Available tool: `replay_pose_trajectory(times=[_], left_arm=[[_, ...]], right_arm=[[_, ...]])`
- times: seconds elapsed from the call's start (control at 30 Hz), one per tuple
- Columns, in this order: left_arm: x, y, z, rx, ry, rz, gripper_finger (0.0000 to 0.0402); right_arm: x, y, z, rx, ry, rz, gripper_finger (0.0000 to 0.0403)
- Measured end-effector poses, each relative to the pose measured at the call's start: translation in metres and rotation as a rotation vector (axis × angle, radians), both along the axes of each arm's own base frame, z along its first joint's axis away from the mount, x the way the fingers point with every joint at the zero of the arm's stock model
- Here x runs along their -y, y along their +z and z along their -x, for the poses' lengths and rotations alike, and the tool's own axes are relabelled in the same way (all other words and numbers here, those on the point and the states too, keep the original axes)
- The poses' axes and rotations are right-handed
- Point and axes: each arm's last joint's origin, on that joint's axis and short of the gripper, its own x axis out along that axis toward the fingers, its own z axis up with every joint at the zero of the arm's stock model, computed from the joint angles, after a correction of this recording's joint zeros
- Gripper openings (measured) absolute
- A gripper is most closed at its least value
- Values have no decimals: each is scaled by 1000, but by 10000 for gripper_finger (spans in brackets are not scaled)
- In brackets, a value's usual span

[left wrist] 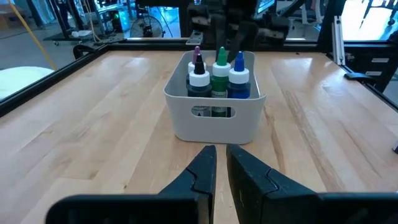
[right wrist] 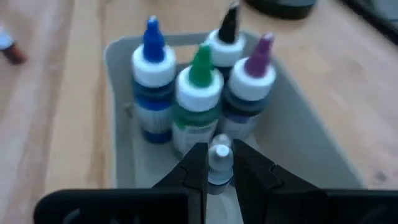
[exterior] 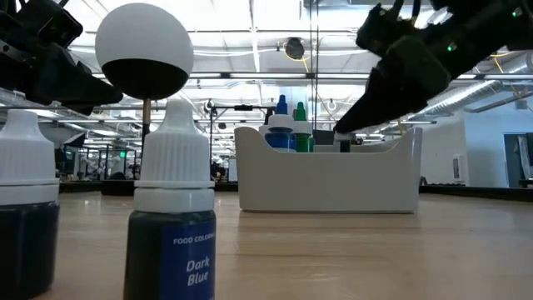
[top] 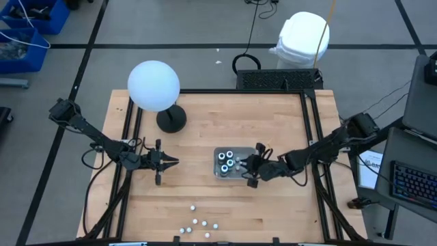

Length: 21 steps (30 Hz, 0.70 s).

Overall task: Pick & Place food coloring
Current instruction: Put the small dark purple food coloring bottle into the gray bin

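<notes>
R hand over tray | L hand idle | loose bottles near front edge

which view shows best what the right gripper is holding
The right wrist view: the right gripper pinches a small white-capped bottle above the tray. The high view shows only the gripper at the tray's edge. In the low view only its white cap shows; in the left wrist view the bottles hide it.

4 bottles stand in the tray, lamp behind-left.

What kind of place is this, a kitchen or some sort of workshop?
Probably a robotics lab or workshop: a framed wooden table with two mounted robot arms, a keyboard beside it, and a large open hall with ceiling lights behind.
</notes>
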Motion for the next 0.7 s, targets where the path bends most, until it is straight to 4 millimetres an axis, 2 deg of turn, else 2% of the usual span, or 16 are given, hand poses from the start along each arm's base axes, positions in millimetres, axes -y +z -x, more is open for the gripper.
replay_pose_trajectory(times=[0.3, 0.7], left_arm=[[0, 0, 0, -3, 3, -3, 47], [0, -1, 0, -5, 3, -3, 47]], right_arm=[[7, -18, -7, -46, -45, -4, 42], [10, -20, -7, -66, -55, 2, 43]])
